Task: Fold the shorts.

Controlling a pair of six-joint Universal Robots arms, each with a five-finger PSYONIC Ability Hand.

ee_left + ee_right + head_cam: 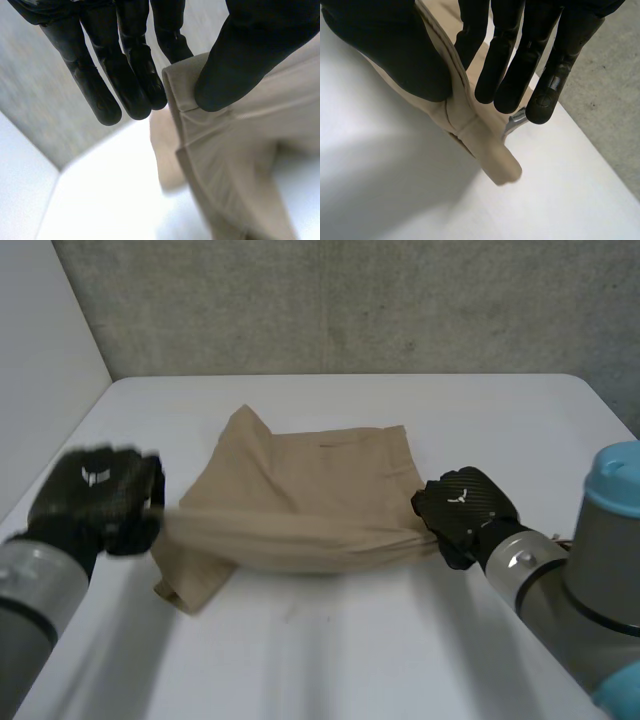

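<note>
The tan shorts (300,475) are lying across the middle of the white table (400,650), with their near edge hanging taut between the two hands, raised off the surface. The left hand (95,500) is pinching the left end of that edge between thumb and fingers, and the right hand (465,510) is clamping the right end likewise. The folding step seems to be in hand; next, both hands should be travelling evenly toward the far side and laying the edge flush

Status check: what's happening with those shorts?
Left robot hand pinching shorts at one end; right robot hand pinching the other. Edge stretched between them, mid-fold. Nothing in the way.
</note>
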